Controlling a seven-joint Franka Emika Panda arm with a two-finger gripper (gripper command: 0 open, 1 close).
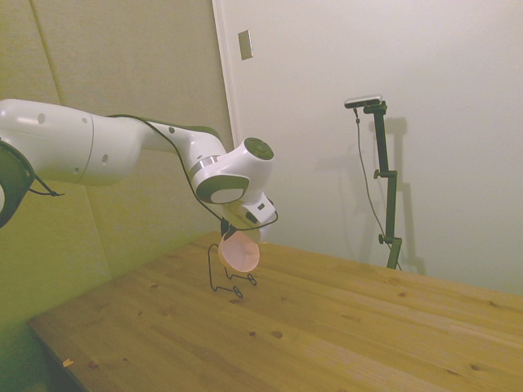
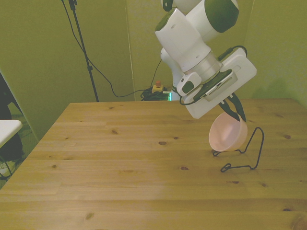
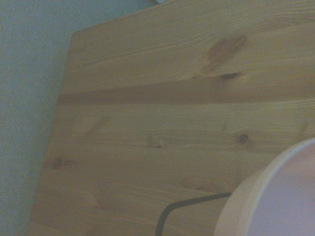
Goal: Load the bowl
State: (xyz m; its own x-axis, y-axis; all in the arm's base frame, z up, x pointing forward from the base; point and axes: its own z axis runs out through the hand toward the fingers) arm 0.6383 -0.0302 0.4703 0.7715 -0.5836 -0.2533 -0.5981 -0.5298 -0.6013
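Note:
The pale pink bowl [image 2: 227, 136] hangs tipped on its side, its rim pinched from above by my gripper [image 2: 234, 114], which is shut on it. The bowl sits just over the base wires of the thin black wire rack [image 2: 255, 149], near the front view's right side of the table. Whether the bowl touches the rack I cannot tell. In the side view the bowl [image 1: 240, 252] hangs under the gripper [image 1: 235, 232], with the rack [image 1: 225, 282] below it. The wrist view catches a blurred part of the bowl [image 3: 278, 201] and one bent rack wire [image 3: 189, 202].
The wooden table [image 2: 120, 167] stretches wide toward the front view's left. Its edge [image 3: 61, 128] shows in the wrist view, close to the rack. A wall stands behind the table in the side view.

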